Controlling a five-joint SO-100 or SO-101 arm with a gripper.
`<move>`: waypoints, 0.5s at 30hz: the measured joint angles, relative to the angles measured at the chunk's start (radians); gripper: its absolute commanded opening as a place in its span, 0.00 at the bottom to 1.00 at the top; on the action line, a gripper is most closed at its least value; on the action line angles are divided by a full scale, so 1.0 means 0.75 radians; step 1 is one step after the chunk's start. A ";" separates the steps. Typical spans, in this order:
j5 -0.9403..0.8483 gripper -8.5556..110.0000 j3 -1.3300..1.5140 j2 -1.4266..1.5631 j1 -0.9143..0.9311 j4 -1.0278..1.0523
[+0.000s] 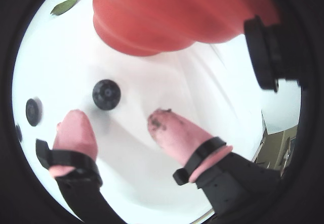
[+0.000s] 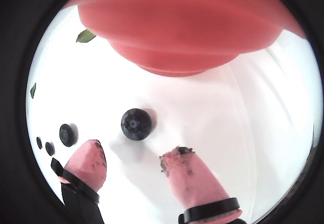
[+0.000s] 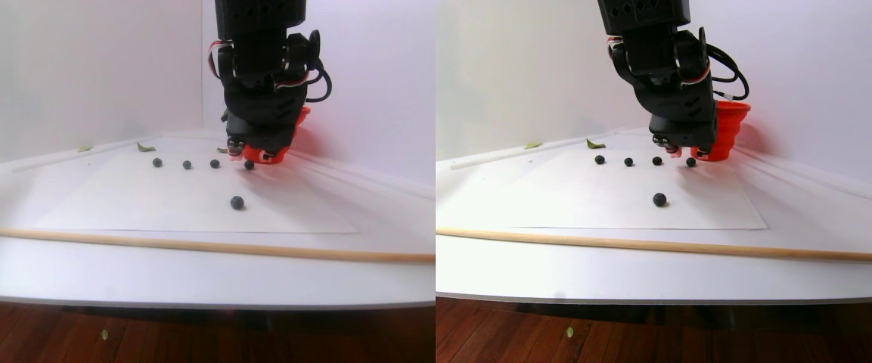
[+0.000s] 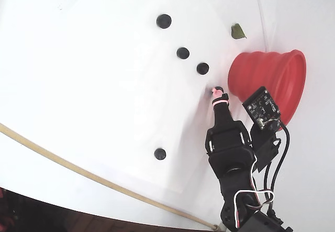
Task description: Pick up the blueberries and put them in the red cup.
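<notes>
My gripper (image 1: 117,119) (image 2: 134,152) is open, its pink fingertips (image 1: 76,128) low over the white sheet with nothing between them. One blueberry (image 1: 106,94) (image 2: 135,123) lies just beyond the tips, in line with the gap. The red cup (image 1: 167,16) (image 2: 187,27) (image 4: 267,80) stands right behind that berry. More blueberries (image 2: 67,134) lie in a row to the left in both wrist views. The fixed view shows that row (image 4: 182,53) leading to the gripper tip (image 4: 217,91), and a lone blueberry (image 4: 160,153) apart from it. In the stereo pair view the arm partly hides the cup (image 3: 727,128).
A long wooden stick (image 3: 178,243) (image 4: 52,156) lies across the table's front. Green leaf scraps (image 1: 66,4) (image 4: 238,31) lie near the cup. The berries rest on a white paper sheet (image 3: 141,204). A wall rises close behind the cup.
</notes>
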 measured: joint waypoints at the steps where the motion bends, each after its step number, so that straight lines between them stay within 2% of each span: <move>1: 0.000 0.26 -0.006 -0.006 0.000 0.000; 15: 0.014 0.26 -0.094 -0.074 0.000 -0.037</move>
